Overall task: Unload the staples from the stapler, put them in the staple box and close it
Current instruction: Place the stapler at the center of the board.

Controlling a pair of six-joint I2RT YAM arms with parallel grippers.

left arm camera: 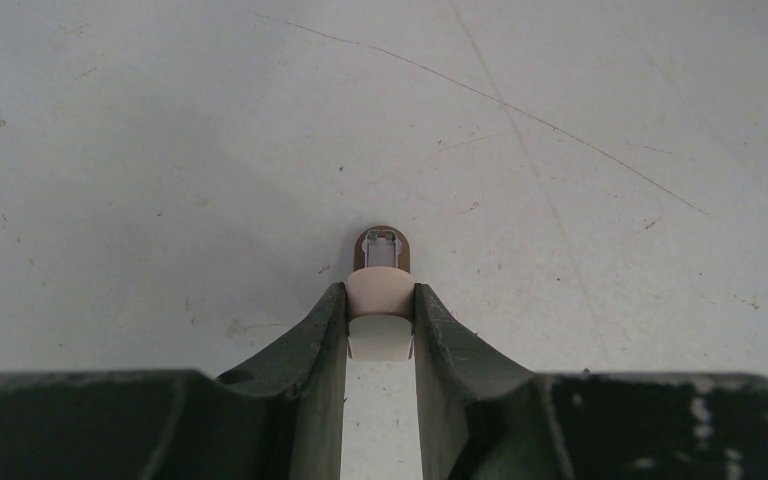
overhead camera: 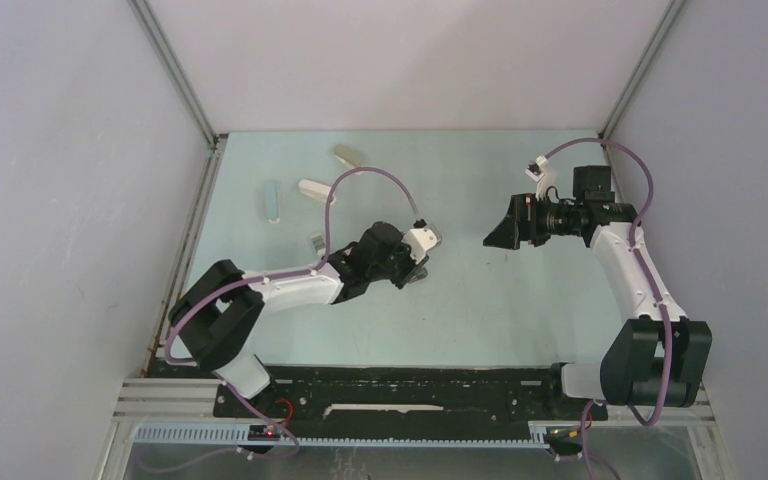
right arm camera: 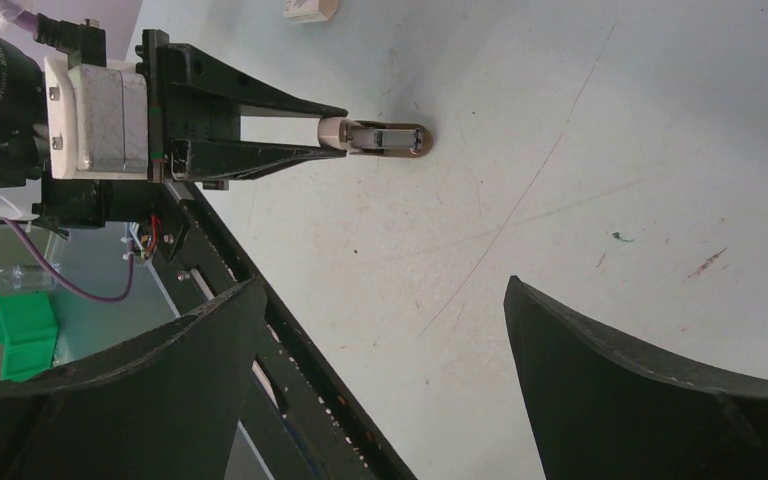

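The task looked begun but not finished. The stapler (right arm camera: 375, 135) was off the table (overhead camera: 520, 310) and clamped by its cream rear end in the left gripper (left arm camera: 381, 300), whose fingers (left arm camera: 325, 340) stood narrow and pressed on either side of it. Its front end stood exposed, showing a metal channel (left arm camera: 382, 247) over a brown base. Whether the staples sat in that channel could not be told, and no loose strip of them could be made out anywhere. Drawing or shaking them out therefore seemed to be what remained. The stapler hung over about the middle of the table. Its long axis ran in line with the left fingers, and its nose pointed away from that wrist, broadly toward the right edge and tipped down at the surface. The nose was close to the surface, though contact was not clear. The right gripper (right arm camera: 385, 285) hovered near, jaws spread wide and holding nothing, just right of the stapler. A small white box (right arm camera: 310, 8) lay beyond, toward the left edge.
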